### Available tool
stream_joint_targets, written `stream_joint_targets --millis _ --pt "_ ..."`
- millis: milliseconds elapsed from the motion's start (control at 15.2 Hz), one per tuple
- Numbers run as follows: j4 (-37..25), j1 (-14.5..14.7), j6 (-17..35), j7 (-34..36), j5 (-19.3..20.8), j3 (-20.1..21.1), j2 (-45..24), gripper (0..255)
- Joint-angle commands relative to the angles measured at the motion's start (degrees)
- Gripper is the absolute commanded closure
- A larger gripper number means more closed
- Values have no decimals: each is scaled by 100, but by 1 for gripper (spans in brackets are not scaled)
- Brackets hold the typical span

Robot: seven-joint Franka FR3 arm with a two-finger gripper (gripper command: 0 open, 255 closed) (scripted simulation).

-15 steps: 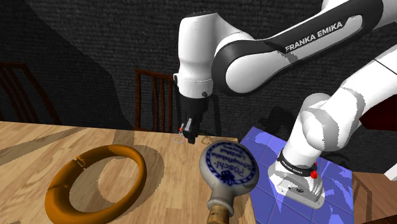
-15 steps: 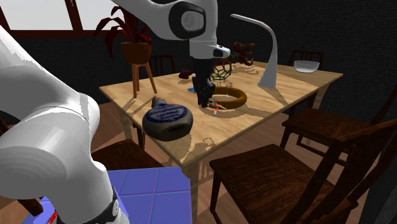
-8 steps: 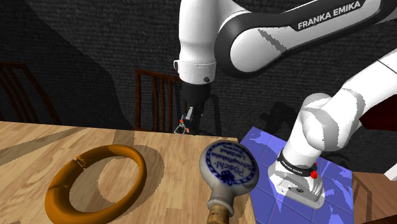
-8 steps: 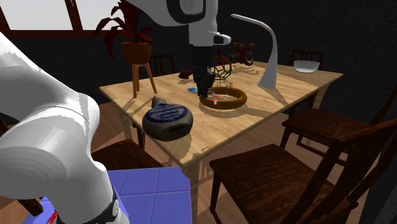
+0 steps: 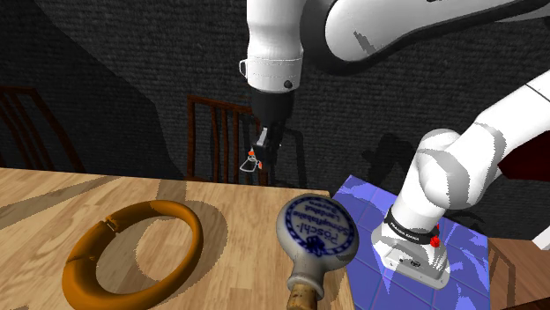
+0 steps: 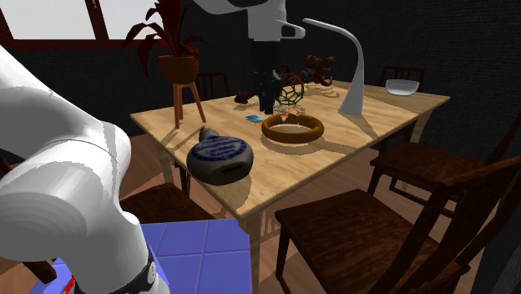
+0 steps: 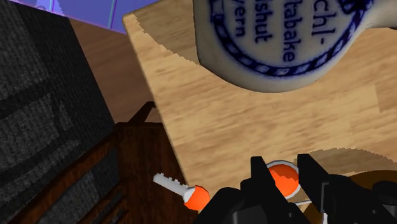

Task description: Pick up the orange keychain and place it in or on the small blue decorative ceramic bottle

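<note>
We have the table (image 6: 359, 134) with the bottle (image 5: 315, 231) lying on its side on it, near the edge by the stand (image 5: 370, 198), neck toward the shoulder camera. The ring (image 5: 181, 218) lies flat on the table to the shoulder view's left of the bottle, apart from it. The gripper (image 5: 263, 157) hangs above the table, behind and between those two, with the keychain (image 5: 251, 165) clasped in its fingers, off the surface. In the second exterior view we get a lamp (image 6: 355, 83) and a bowl (image 6: 402, 86) on the table to the right beyond the ring, a potted plant (image 6: 174, 50) at the far left and chairs (image 6: 359, 225) around the table
</note>
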State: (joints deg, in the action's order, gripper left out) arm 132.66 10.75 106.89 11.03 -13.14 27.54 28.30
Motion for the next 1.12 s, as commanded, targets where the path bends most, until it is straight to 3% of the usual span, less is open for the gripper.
stream_joint_targets --millis 0,528,1056 --pt "-146 -3 -173 8 13 -28 25 255" --pt "-697 -35 -740 26 77 -122 39 255" --pt "29 594 -1285 534 -531 55 1409 255"
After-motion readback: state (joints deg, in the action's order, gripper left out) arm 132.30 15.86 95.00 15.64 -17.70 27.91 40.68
